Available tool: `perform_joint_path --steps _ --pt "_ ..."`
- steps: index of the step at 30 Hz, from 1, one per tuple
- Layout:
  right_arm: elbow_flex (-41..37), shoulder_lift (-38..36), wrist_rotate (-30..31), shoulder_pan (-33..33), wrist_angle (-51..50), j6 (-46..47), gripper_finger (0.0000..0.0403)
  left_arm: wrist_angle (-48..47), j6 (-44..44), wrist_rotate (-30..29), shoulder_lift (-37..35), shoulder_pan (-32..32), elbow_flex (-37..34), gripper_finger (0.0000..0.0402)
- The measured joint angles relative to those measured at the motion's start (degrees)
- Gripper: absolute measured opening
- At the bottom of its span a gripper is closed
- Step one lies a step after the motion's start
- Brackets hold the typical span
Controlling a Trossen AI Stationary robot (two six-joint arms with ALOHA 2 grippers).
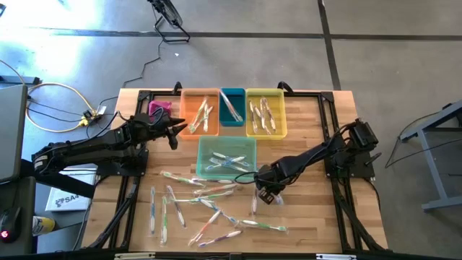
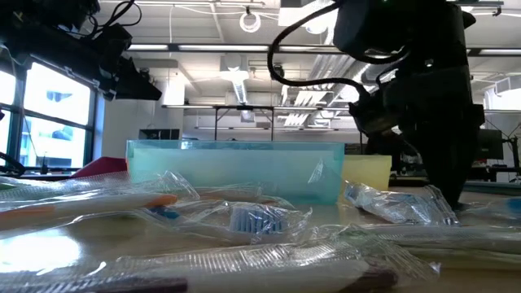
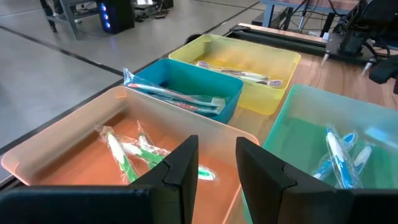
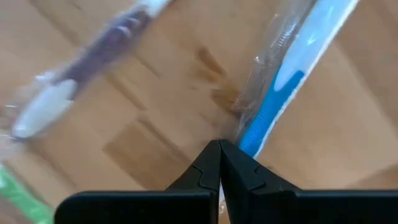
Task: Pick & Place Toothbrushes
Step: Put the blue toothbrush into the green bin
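Observation:
Several wrapped toothbrushes (image 1: 209, 209) lie loose on the wooden table in front of a pale green bin (image 1: 227, 157). My right gripper (image 1: 263, 191) points straight down over them, shut. In its wrist view the fingertips (image 4: 219, 146) stand right beside a blue-handled toothbrush (image 4: 292, 81) that lies flat in its clear wrapper. My left gripper (image 3: 217, 165) hovers open over the near rim of the orange bin (image 3: 93, 149) with nothing between its fingers. More toothbrushes lie inside the orange, teal (image 1: 232, 107), yellow (image 1: 266, 113) and green bins. My right gripper comes from above, pointing down, with its shut fingertips at the wrapper edge (image 4: 245, 121) of the blue-handled toothbrush. I cannot tell whether they touch it. The toothbrush lies flat on the table.
A purple-handled toothbrush (image 4: 93, 59) and a green one (image 4: 18, 193) lie close to my right gripper. A pink object (image 1: 160, 108) sits left of the orange bin. Black rails (image 1: 339, 209) run along the table's sides. The green bin (image 2: 236, 167) stands just behind the pile.

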Motion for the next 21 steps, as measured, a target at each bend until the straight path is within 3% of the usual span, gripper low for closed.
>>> perform_joint_path --steps 10,21 --pt "-0.3 -1.1 9.4 0.0 -13.0 -1.6 0.0002 0.0 0.0 0.0 0.0 0.0 0.0 0.0104" --pt "-0.2 -5.5 8.3 -0.2 -6.8 -0.9 0.0002 0.0 0.0 0.0 0.0 0.0 0.0 0.0104"
